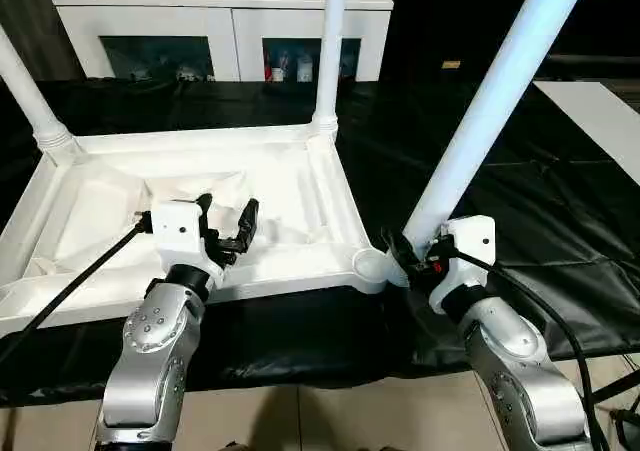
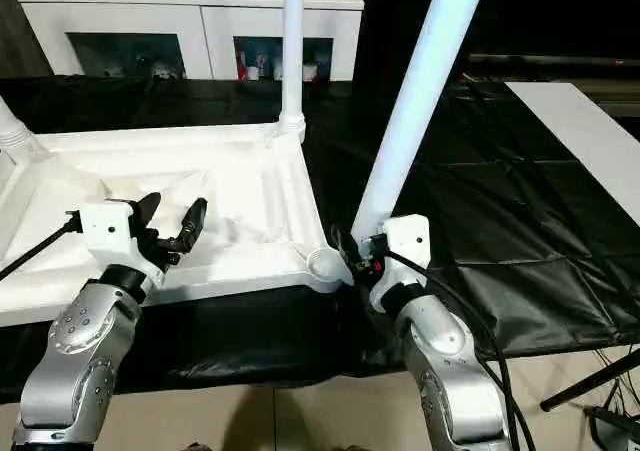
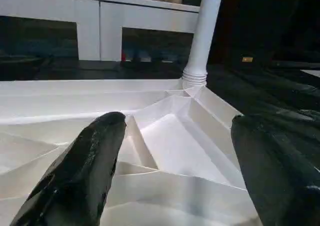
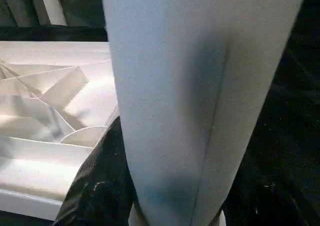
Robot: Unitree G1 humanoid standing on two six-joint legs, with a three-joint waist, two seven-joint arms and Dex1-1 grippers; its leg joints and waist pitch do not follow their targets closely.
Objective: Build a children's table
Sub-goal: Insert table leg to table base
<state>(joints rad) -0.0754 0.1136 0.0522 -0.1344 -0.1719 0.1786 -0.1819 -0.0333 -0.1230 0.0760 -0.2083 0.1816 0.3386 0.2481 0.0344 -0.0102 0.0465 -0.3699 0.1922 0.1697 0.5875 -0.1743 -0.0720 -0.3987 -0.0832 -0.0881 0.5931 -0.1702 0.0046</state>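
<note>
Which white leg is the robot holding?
The tilted leg in the right gripper, beside the empty corner socket. The other two legs stand in their sockets already.

held leg [image 1: 490, 101] top: cut off | cabinet [image 1: 225, 16] contents: too small

Corner socket [image 1: 370, 264] unblocked; held leg [image 1: 490, 101] leans just beside.

No legible txt, labels or nos. anywhere.
</note>
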